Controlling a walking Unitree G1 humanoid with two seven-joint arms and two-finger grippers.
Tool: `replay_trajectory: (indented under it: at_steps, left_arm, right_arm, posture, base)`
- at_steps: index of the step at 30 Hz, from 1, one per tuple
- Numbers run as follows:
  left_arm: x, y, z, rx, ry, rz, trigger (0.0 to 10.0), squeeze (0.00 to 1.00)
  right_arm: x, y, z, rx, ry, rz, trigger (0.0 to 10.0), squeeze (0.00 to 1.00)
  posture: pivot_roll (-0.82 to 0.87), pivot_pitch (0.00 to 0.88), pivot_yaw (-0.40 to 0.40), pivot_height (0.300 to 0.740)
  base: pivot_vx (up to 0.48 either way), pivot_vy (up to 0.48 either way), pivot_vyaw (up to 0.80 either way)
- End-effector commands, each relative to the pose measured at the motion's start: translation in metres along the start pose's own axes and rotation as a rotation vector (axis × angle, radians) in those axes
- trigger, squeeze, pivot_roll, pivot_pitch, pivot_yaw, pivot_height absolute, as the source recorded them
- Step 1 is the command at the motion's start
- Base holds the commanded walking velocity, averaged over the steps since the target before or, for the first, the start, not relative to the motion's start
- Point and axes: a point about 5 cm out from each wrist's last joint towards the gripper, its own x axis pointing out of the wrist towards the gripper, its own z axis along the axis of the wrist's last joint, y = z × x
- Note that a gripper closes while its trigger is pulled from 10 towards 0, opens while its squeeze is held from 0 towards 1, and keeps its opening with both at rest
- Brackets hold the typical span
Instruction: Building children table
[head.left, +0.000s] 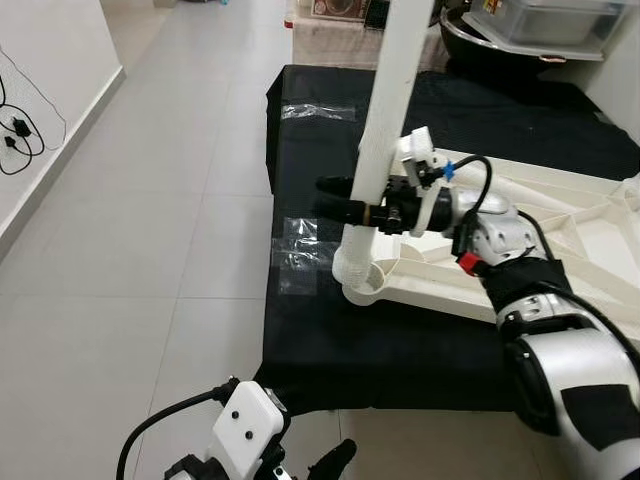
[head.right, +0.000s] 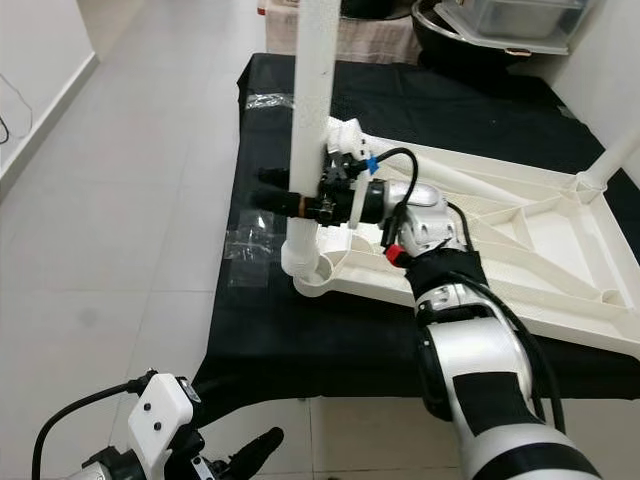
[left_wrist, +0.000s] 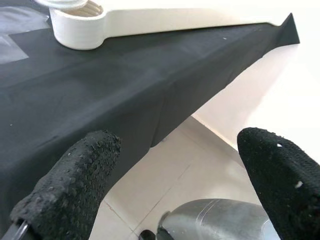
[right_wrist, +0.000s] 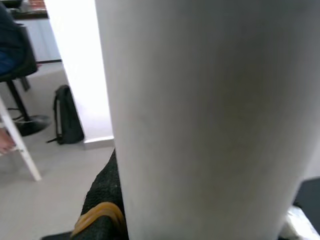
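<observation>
A white children's table top (head.left: 560, 215) lies upside down on a black cloth-covered surface (head.left: 330, 340). One white table leg (head.left: 395, 110) is held upright just over the round corner socket (head.left: 362, 282) nearest me on the left. My right gripper (head.left: 325, 197) is shut on this leg a little above the socket, its black fingers reaching past the leg; in the right wrist view the leg (right_wrist: 210, 115) sits close against the camera. My left gripper (left_wrist: 175, 190) hangs open and holding nothing, low beside the front edge of the cloth. A second leg (head.right: 615, 160) stands at the far right corner.
Clear tape patches (head.left: 300, 255) stick to the cloth left of the socket. Grey tiled floor (head.left: 130, 250) spreads to the left, up to a wall with cables (head.left: 20, 135). A clear storage box (head.left: 550, 20) sits behind. A dark backpack (right_wrist: 67, 120) leans on a wall.
</observation>
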Motion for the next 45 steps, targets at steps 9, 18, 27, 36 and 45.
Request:
replay_trajectory:
  at_steps: [9, 18, 27, 36, 45]
  left_arm:
    - [0.000, 0.021, 0.014, 0.245, -0.070, 0.230, 10.0, 0.00]
    - [0.000, 0.022, 0.019, 0.328, -0.114, 0.309, 10.0, 0.00]
    - [0.002, 0.020, 0.014, 0.344, -0.106, 0.299, 10.0, 0.00]
    - [0.003, 0.018, 0.011, 0.357, -0.112, 0.306, 10.0, 0.00]
    - [0.005, 0.018, 0.010, 0.358, -0.114, 0.302, 10.0, 0.00]
  right_arm:
    - [-0.017, 0.001, -0.005, -0.012, 0.018, 0.041, 10.0, 0.00]
    - [-0.015, 0.005, -0.011, 0.006, 0.019, 0.094, 10.0, 0.00]
    - [-0.009, 0.014, -0.017, 0.026, 0.017, 0.199, 10.0, 0.00]
    - [-0.001, 0.017, -0.028, 0.022, 0.031, 0.157, 10.0, 0.00]
    - [-0.007, 0.019, -0.040, 0.008, 0.035, 0.021, 10.0, 0.00]
  posture:
    - [0.18, 0.212, -0.102, 0.740]
    - [0.18, 0.210, -0.098, 0.740]
    - [0.17, 0.212, -0.101, 0.740]
    - [0.17, 0.212, -0.104, 0.740]
    - [0.16, 0.203, -0.106, 0.740]
  base:
    - [0.000, 0.000, 0.00]
    - [0.000, 0.000, 0.00]
    - [0.000, 0.000, 0.00]
    - [0.000, 0.000, 0.00]
    - [0.000, 0.000, 0.00]
